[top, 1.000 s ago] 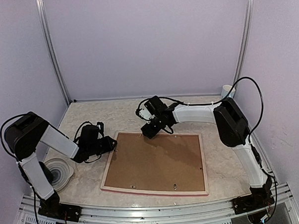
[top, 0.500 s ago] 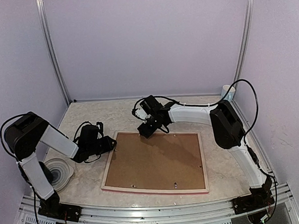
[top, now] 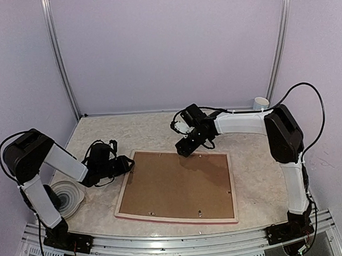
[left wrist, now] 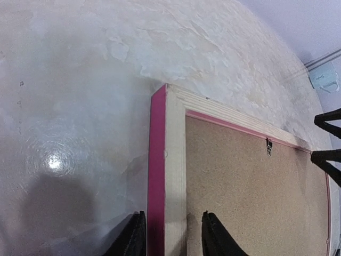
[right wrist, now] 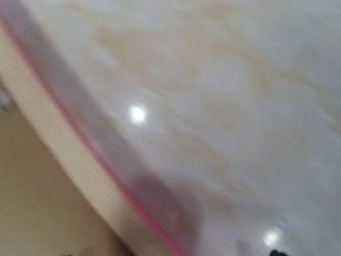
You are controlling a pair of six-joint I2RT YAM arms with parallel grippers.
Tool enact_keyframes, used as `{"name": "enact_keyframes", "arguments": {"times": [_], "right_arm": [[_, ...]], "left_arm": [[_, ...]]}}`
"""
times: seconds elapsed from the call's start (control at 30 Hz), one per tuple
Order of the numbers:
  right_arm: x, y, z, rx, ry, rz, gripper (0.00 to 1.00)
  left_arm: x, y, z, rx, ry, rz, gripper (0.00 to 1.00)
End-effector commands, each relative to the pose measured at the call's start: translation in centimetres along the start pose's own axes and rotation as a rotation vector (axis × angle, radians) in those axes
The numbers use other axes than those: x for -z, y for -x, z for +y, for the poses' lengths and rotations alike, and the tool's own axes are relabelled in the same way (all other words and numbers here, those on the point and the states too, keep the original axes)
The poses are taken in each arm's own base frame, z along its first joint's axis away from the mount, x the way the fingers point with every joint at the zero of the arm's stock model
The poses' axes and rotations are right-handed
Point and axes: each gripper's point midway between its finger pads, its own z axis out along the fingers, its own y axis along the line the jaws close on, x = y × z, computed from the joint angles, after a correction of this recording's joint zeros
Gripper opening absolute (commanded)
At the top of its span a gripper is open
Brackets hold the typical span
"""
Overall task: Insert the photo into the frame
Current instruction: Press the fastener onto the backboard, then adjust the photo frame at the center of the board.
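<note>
Top view: vs a second ago the right arm has swung right, elbow now further out toward the side wall, and the right end effector (top: 184, 150) has shifted right along the far rail of the frame (top: 176, 217); jaw state is unreadable from up here. The left end effector (top: 126, 164) sits at the same spot, at the frame's far-left corner. The frame hasn't moved: flat on the desk (top: 137, 132), back side up, centre-near. The brown backing board (top: 179, 184) fills its whole opening, so anything under it is hidden. A white cup (top: 261, 102) sits in the far-right corner. A round pale object (top: 69, 196) is half covered by the left arm. Left wrist: the fingers (left wrist: 133, 237) stand apart, straddling the left rail, one just outside the pink edge, the other over the board with a small gap to the wood, so not clamped. Only the fingertips show, cut off at the bottom. A small metal tab (left wrist: 269, 146) sits on the far rail. At the right border two dark prongs of the right end effector are spread apart, cut off by the picture edge; contact with the rail unclear. Right wrist: heavy motion blur, only the frame's rail (right wrist: 69, 160) with its pink line and glossy desk are legible; a dark sliver bottom-right can't be identified.
</note>
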Motion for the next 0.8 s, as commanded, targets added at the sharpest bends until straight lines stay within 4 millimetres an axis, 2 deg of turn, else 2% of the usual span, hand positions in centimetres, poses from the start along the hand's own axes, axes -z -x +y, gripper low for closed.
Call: {"name": "enact_keyframes", "arguments": {"times": [0.0, 0.17, 0.2, 0.33, 0.53, 0.67, 0.77], "right_arm": [[3.6, -0.6, -2.2, -0.107, -0.001, -0.044, 0.80], [6.2, -3.5, -3.3, -0.207, 0.007, -0.051, 0.81], [6.6, -4.7, -3.4, -0.228, 0.004, -0.040, 0.82], [9.4, -7.2, -3.9, -0.319, -0.003, -0.061, 0.86], [13.3, -10.4, -3.5, -0.426, -0.004, -0.092, 0.98], [14.4, -12.7, -3.7, -0.505, 0.000, -0.091, 0.99], [14.6, -14.3, -3.7, -0.561, 0.025, -0.093, 0.99]], "left_arm": [[1.3, -3.5, 2.8, 0.035, 0.068, 0.114, 0.43], [2.1, -2.3, 2.4, 0.025, 0.061, 0.065, 0.55], [2.2, -2.1, 2.4, 0.025, 0.063, 0.060, 0.57], [2.2, -2.1, 2.8, 0.033, 0.070, 0.066, 0.61], [2.0, -2.4, 3.1, 0.039, 0.073, 0.082, 0.65], [2.0, -2.6, 2.8, 0.039, 0.059, 0.093, 0.70], [2.2, -2.6, 2.6, 0.041, 0.055, 0.098, 0.75]]}}
